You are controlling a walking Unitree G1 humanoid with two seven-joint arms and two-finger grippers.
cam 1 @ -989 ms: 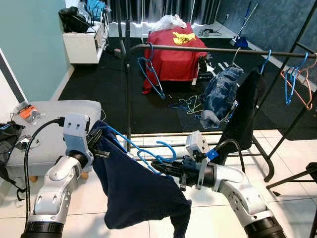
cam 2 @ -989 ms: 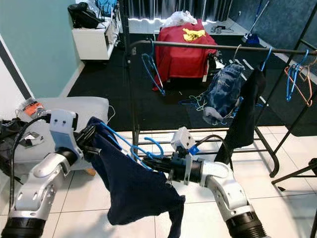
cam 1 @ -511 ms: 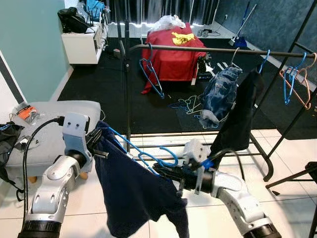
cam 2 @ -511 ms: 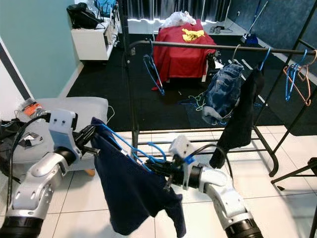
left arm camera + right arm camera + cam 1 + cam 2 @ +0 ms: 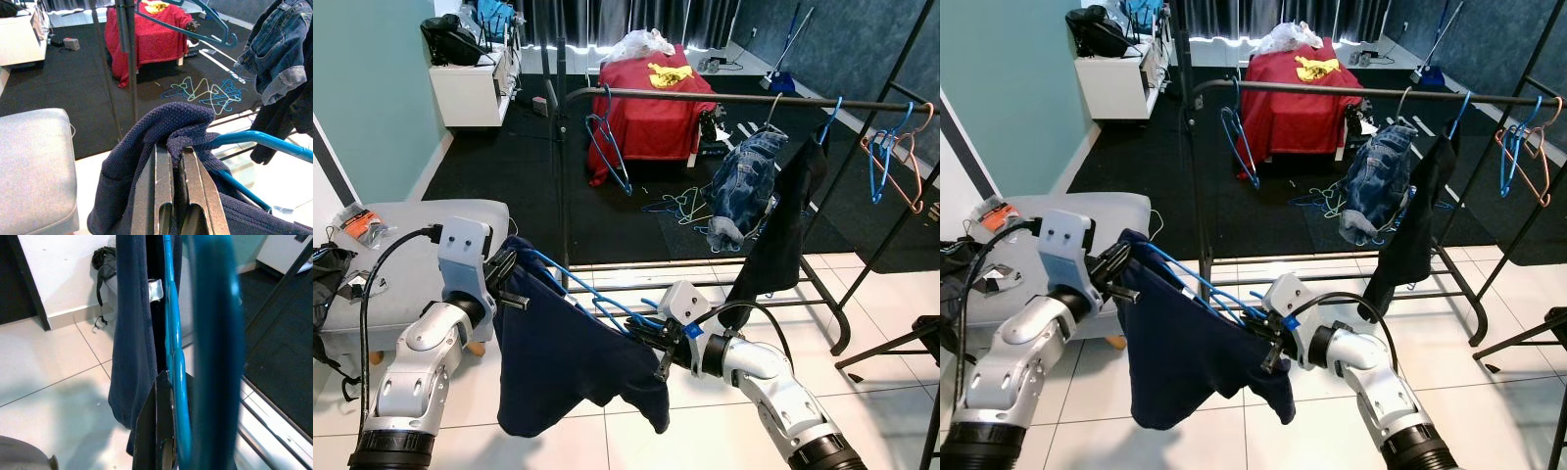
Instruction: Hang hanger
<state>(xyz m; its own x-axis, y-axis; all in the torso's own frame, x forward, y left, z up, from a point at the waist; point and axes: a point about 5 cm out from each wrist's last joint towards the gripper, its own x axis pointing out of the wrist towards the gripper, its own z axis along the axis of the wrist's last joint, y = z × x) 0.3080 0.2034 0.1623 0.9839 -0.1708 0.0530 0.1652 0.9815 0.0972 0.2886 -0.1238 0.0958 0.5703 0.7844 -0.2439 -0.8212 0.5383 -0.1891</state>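
Both silver arms were raised in front of the robot, bent at the elbow and reaching toward each other over the white tiled floor [image 5: 891, 313]. The left claw [image 5: 512, 284] was clenched on a fold of the dark navy knitted garment [image 5: 568, 362] at one shoulder of the blue plastic hanger [image 5: 597, 305]; the left wrist view showed its two fingers [image 5: 168, 196] pressed together with cloth bunched over their tips. The right claw [image 5: 651, 345] pointed back toward the left arm, closed on the blue hanger near its hook end, the bar running along the fingers in the right wrist view. The garment hung between the two claws, draped over the hanger, its lower edge well above the tiles.

The hanger was held low, in front of the black metal clothes rail [image 5: 705, 97] and well apart from it. On that rail hung a faded blue denim piece [image 5: 744, 186], a black garment [image 5: 783, 225] and empty blue hangers [image 5: 612, 147]. No legible writing could be made out; the red cloth [image 5: 651, 108] behind had a crumpled yellow cloth lying on it.
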